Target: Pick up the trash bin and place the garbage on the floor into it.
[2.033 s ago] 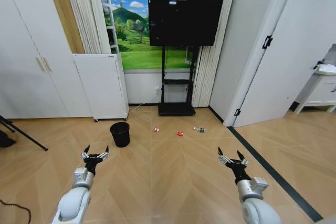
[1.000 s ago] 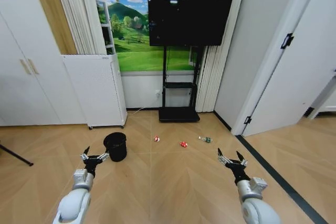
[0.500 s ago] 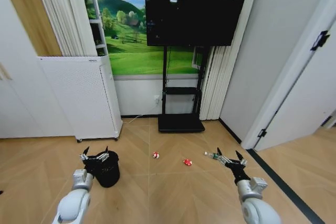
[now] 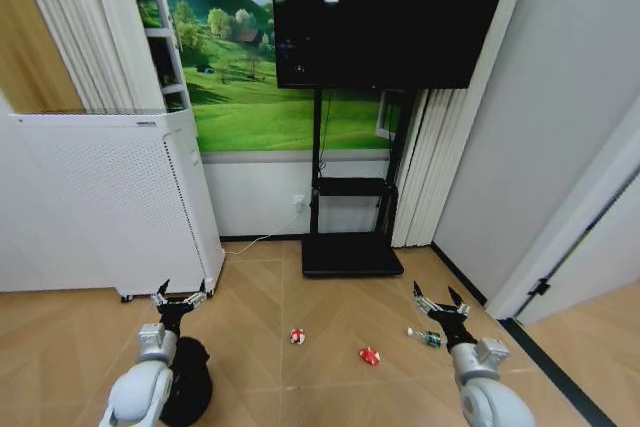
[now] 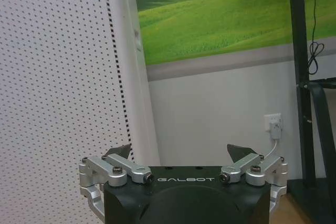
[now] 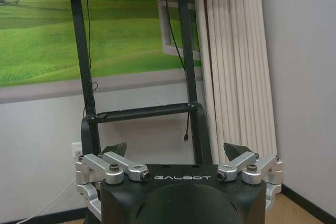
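The black mesh trash bin (image 4: 193, 383) stands on the wood floor at the lower left, partly hidden behind my left forearm. My left gripper (image 4: 180, 296) hangs open and empty above its far rim; it is also open in the left wrist view (image 5: 181, 153). The garbage lies to the right: a red-and-white scrap (image 4: 297, 336), a red wrapper (image 4: 370, 355) and a small bottle (image 4: 424, 337). My right gripper (image 4: 437, 301) is open and empty just above the bottle, and open too in the right wrist view (image 6: 176, 150).
A tall white perforated appliance (image 4: 115, 202) stands against the wall at the left, close behind the bin. A black TV stand (image 4: 345, 252) with its base plate sits ahead under the screen. A dark floor strip (image 4: 560, 372) runs at the right by the door.
The camera has moved forward toward the wall, so the bin and the litter now sit lower and closer in the picture. Both arms hold the same raised, open pose.
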Robot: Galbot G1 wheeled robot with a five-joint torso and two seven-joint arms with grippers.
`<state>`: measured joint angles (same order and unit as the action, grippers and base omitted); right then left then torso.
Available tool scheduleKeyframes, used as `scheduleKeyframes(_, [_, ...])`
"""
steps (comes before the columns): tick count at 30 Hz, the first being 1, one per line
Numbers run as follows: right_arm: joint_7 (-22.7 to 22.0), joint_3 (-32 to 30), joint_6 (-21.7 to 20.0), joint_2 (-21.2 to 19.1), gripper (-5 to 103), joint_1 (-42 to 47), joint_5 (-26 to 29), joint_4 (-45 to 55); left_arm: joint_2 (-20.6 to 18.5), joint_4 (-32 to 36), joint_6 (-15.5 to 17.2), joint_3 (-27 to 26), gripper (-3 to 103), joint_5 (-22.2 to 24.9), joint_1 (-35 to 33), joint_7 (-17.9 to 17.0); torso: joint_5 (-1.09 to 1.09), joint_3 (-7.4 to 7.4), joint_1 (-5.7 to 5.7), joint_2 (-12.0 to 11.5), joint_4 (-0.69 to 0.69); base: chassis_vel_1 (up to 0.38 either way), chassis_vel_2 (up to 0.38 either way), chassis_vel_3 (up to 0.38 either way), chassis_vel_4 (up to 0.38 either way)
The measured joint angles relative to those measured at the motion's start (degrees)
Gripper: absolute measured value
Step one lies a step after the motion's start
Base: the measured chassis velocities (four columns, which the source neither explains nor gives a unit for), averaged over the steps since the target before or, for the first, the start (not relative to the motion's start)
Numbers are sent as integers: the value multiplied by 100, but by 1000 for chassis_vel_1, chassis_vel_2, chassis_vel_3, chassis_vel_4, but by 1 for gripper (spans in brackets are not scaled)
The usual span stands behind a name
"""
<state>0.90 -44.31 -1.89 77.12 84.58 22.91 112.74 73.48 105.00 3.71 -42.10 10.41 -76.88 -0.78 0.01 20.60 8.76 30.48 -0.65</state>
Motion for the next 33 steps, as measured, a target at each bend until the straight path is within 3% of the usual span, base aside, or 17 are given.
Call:
scheduleKeyframes(8, [-10,15,154,15,100,-6,14,-14,-13,-5,2,11,100,3,-5,-23,-2,3,5,-2,-1,-231,253,235,-263])
scheduleKeyframes(18, [-17,9,201,30,100,35,-28,-25,-18,123,193,4,100,151,-109,-202,0,-1,-4,1,-1,37,-29,-37,49])
scheduleKeyframes(33, [4,7,217,81,100,70,-82,21,92,203,206,-6,100,345,-220,-408,0,-25,-16,-41,1,0,0,0,0])
